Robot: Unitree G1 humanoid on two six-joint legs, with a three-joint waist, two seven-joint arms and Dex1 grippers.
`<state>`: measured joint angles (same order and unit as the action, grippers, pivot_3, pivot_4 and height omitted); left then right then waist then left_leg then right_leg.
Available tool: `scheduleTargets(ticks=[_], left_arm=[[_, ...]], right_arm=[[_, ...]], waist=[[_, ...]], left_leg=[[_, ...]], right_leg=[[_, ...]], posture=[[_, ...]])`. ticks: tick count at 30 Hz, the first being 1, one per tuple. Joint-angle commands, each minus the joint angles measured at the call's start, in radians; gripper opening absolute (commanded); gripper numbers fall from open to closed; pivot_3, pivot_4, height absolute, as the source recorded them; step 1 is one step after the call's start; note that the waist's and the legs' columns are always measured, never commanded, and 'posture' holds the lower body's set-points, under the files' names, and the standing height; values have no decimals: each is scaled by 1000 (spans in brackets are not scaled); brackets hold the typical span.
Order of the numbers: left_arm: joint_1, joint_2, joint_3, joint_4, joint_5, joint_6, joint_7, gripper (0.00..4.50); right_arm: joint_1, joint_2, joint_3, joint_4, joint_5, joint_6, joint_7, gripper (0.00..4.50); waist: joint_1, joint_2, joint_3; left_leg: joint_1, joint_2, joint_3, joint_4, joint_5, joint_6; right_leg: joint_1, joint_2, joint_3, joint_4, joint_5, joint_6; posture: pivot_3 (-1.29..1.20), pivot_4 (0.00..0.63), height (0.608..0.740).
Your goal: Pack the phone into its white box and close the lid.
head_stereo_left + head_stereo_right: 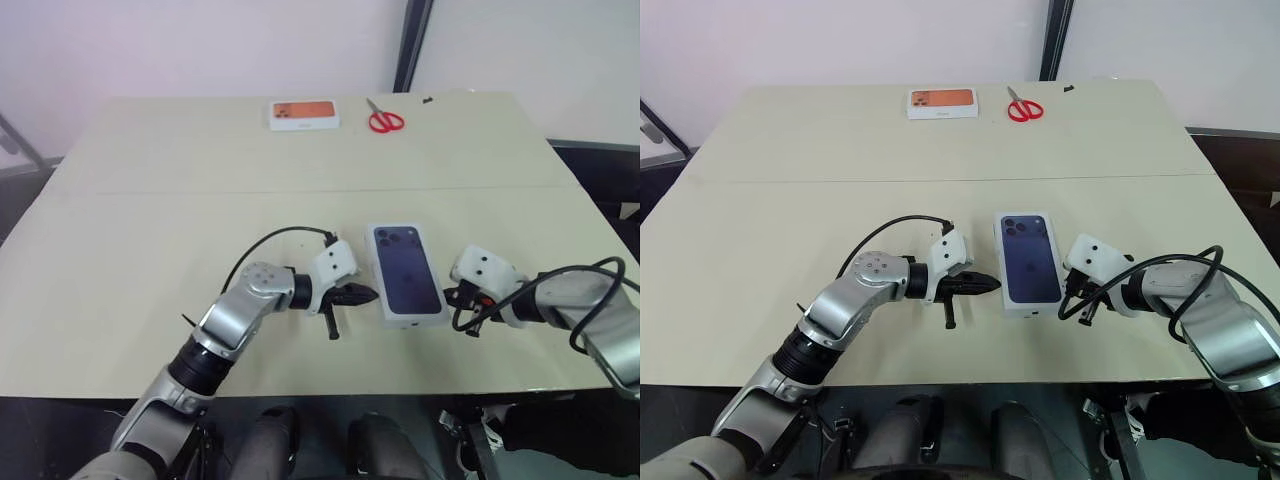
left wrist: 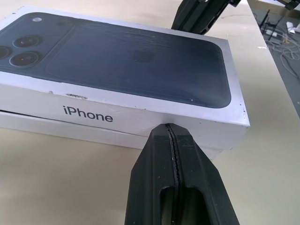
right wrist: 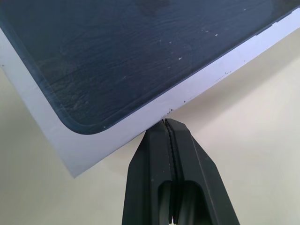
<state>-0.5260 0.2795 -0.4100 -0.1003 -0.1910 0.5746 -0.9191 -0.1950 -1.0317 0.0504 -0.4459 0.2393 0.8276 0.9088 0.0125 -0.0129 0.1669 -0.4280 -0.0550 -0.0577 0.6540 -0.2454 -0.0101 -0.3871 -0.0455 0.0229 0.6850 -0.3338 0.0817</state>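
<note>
The lid (image 1: 406,272) is sitting down over the white box (image 2: 70,132), whose rim is peeking out beneath it, on the table (image 1: 150,230). The left claw (image 1: 362,295) is pressing its fingers together, tip against the lid's long side to the right of the printed word. The right claw (image 3: 167,123), fingers also pressed together and pinching nothing, is touching the lid's opposite edge. Scissors (image 1: 384,119) and another box (image 1: 303,114) are lying well beyond both claws.
</note>
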Motion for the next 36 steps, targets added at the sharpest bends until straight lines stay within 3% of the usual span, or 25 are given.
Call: scheduleTargets(ticks=[1,36], left_arm=[[-18,-5,-12,-37,-15,-8,-14,0],[-23,-6,-33,-50,-13,2,-44,0]], right_arm=[[-3,-7,-21,-37,15,-13,8,24],[-11,-6,-22,-23,9,-17,4,24]], waist=[[0,0,0],[0,0,0]], left_leg=[[0,0,0,0,0,0],[0,0,0,0,0,0]], right_leg=[[0,0,0,0,0,0],[0,0,0,0,0,0]], posture=[[0,150,740],[0,150,740]])
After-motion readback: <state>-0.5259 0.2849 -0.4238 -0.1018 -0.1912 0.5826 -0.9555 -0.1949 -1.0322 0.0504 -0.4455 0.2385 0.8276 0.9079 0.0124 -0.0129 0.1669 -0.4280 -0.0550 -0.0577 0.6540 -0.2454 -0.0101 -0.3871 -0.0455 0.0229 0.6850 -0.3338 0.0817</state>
